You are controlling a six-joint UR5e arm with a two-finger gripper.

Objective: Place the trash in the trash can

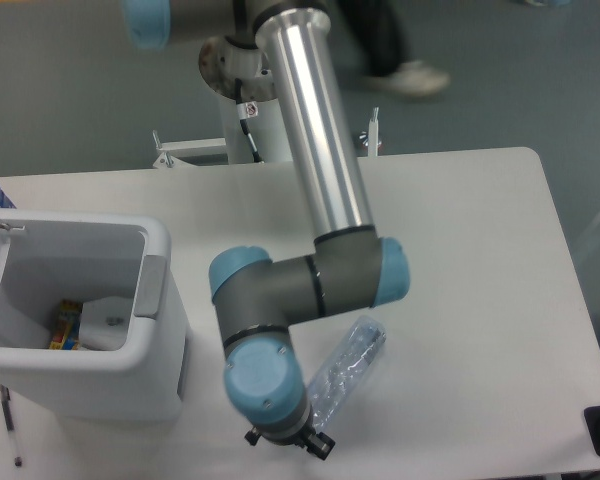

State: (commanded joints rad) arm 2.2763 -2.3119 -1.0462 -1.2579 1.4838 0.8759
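Standing by the table (480,230), I'm looking down at the arm folded over itself, its wrist hanging above the near end of the bottle (348,368). The bottle lies flat on its side, angled, cap end pointing toward the claw, a short way from the front edge. The claw (298,438) is tucked under the wrist, so I can't tell if it's open or closed, or whether it has the bottle at all. My guess is it's lined up for a grab at the cap end, which would explain the steep downward pose.

The can (165,300) sits at the left end of the table, well apart from the bottle, mouth open upward. The white packet (105,322) already lies inside, next to some colourful wrappers (64,326). So half the job looks done.

Room-wise, the stretch between bottle and can is bare, but the elbow sits low and close to the can's rim, so swinging left probably needs a lift first.
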